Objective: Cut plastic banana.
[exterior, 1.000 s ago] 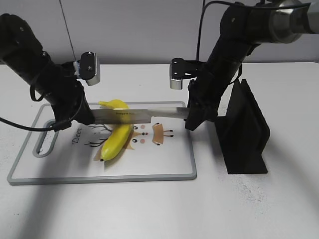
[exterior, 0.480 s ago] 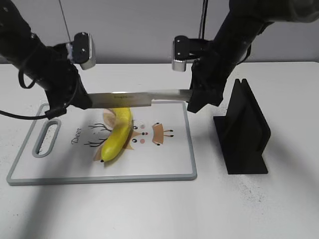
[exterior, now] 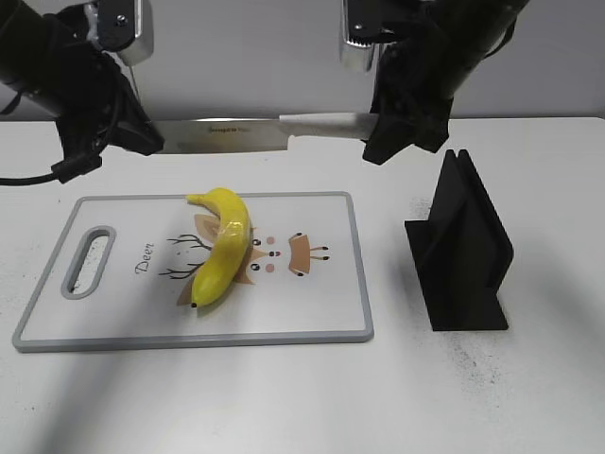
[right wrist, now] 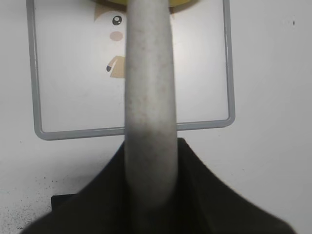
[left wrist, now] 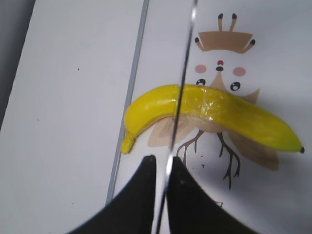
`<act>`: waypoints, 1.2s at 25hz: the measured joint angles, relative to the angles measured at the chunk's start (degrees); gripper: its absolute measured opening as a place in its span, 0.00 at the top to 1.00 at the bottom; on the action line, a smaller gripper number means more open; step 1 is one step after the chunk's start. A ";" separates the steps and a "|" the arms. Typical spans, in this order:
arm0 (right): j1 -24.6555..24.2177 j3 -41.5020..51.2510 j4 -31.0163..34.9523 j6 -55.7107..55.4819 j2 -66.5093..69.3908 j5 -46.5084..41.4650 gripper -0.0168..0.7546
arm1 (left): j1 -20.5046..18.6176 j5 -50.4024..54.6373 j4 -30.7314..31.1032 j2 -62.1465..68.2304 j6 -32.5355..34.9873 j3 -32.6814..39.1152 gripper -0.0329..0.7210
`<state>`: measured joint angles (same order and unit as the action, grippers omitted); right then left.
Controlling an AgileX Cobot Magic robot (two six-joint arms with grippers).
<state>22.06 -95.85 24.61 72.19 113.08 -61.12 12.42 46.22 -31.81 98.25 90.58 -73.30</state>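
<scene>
Plastic banana [exterior: 220, 248], whole and glossy yellow, lying on the cutting board [exterior: 312, 312] over its printed deer figure. Its long axis runs diagonally in the exterior view: the stem end points toward the board's far edge and slightly left, the dark-tipped end toward the near edge and the board's handle slot side; the curve bulges to the right. In the left wrist view the banana [left wrist: 209, 117] crosses the frame beneath the knife [left wrist: 181, 92], seen edge-on as a thin line.

The knife [exterior: 255, 134] is held level in the air, well above the banana and over the far edge of the board, apart from both. The left pincer [exterior: 142, 142] is clenched on the blade's tip end; in its wrist view the dark fingers [left wrist: 146, 195] close on either side of the thin blade. The right pincer [exterior: 383, 137] grasps the pale handle [right wrist: 148, 97], which fills the middle of the right wrist view between the dark fingers [right wrist: 200, 195], with the board's gray rim [right wrist: 131, 130] below it.

Both arms are raised, the left arm [exterior: 57, 66] entering from the upper left and the right arm [exterior: 454, 47] from the upper right, each angled down toward the knife.

To the right of the board a black knife stand [exterior: 463, 251] rests upright on the white surface [exterior: 425, 397].
</scene>
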 joint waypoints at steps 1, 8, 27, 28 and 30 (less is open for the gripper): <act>0.00 0.00 -0.09 0.00 -0.13 -0.12 0.75 | 0.00 0.00 -0.44 0.00 -0.08 0.00 0.94; 0.19 0.10 1.62 -1.85 -0.07 -1.13 0.76 | 0.18 -0.57 -7.35 -0.38 -1.50 0.00 0.21; 0.37 -9.89 -6.64 -30.35 -0.07 -2.64 0.77 | -7.47 -3.03 -9.55 -10.16 -29.05 0.00 0.15; 0.37 -10.35 -7.09 -32.63 -0.07 -3.08 0.77 | -8.85 -2.91 -9.44 -11.39 -31.51 0.00 0.15; 0.37 -10.98 -7.44 -36.38 -0.07 -4.19 0.77 | -11.55 -2.20 -8.48 -13.70 -37.04 0.00 0.16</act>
<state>22.44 -106.83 17.17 35.81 113.01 -65.31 0.87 44.01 -40.29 84.55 53.53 -73.30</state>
